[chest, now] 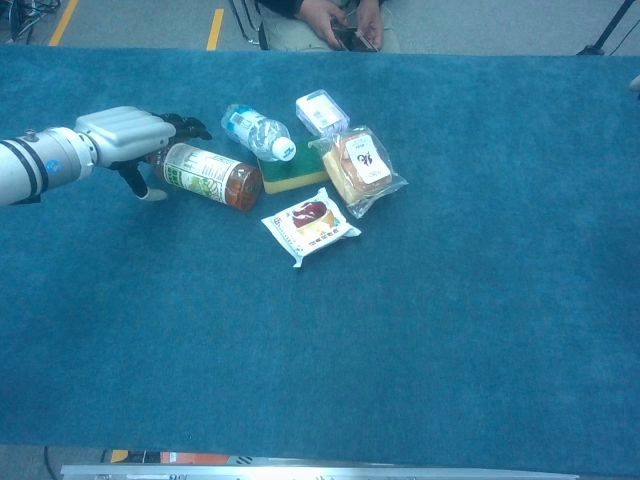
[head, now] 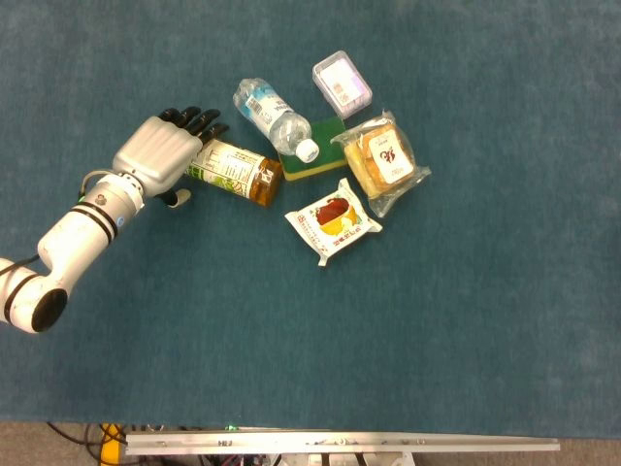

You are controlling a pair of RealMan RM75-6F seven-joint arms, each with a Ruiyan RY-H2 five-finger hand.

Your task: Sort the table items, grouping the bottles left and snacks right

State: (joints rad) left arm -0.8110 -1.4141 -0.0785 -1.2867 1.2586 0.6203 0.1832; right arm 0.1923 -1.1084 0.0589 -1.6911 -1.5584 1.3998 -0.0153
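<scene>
Bottles number two, both lying on their sides on the teal surface [head: 466, 320]. Over the cap end of the brown tea bottle [head: 233, 170] lie the dark fingers [head: 194, 121] of the left hand [head: 160, 155], spread slightly, palm down, with the thumb dropped on the near side of the bottle's neck; whether they have closed on it cannot be told. In the chest view the same hand [chest: 125, 135] covers the bottle's cap end, and the tea bottle [chest: 205, 175] points its base toward the middle of the surface. Just beyond it lies the clear water bottle [head: 274, 118], its white cap resting on the one green and yellow sponge [head: 315, 162]. Behind the sponge sits one small clear plastic box [head: 342, 83]. Snacks number two: a clear bag of bread [head: 381, 160] touching the sponge's right side, and a white wrapped cake packet [head: 332, 220] just in front of the sponge, near the tea bottle's base. All six items form one cluster left of centre. Only a pale sliver at the far right edge of the chest view hints at the right hand, and its fingers cannot be judged.
</scene>
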